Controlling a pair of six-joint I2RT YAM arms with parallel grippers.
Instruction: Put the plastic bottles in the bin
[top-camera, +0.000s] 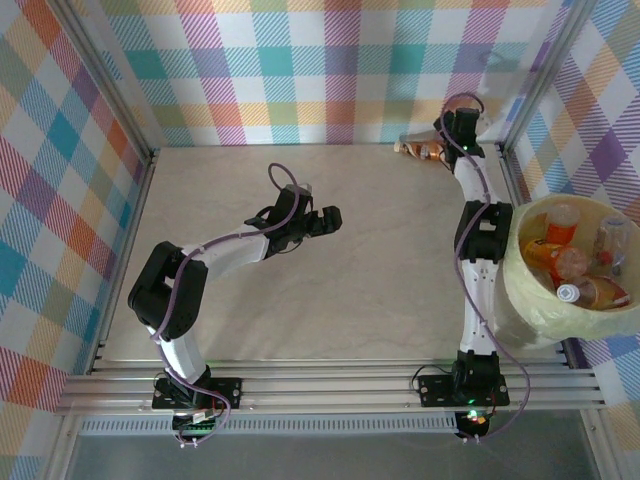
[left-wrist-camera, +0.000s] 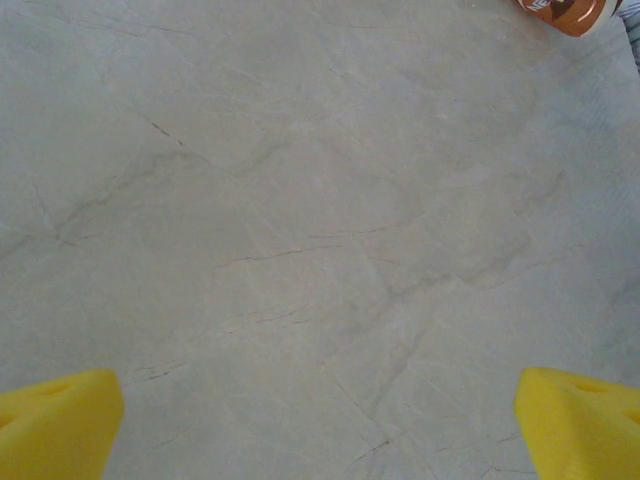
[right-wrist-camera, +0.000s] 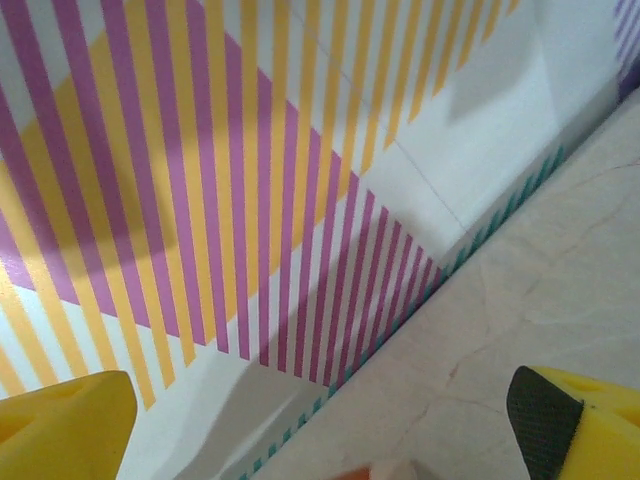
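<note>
The bin (top-camera: 520, 300) stands at the table's right edge, with several plastic bottles (top-camera: 560, 262) piled inside it. One more bottle (top-camera: 420, 150) lies on its side by the back wall (right-wrist-camera: 250, 180), up and to the left of the bin. The right gripper (top-camera: 460, 120) sits just beside it, its fingers (right-wrist-camera: 60, 430) spread wide and clasping nothing. Well left of the bin, the left gripper (top-camera: 328, 218) hangs over bare table (left-wrist-camera: 300, 200) — its fingers (left-wrist-camera: 55, 430) likewise wide apart, empty.

bottles (top-camera: 572, 262) in bin (top-camera: 515, 295), right of table (top-camera: 350, 260) | lone bottle (top-camera: 418, 150) at back wall (top-camera: 330, 80)
</note>
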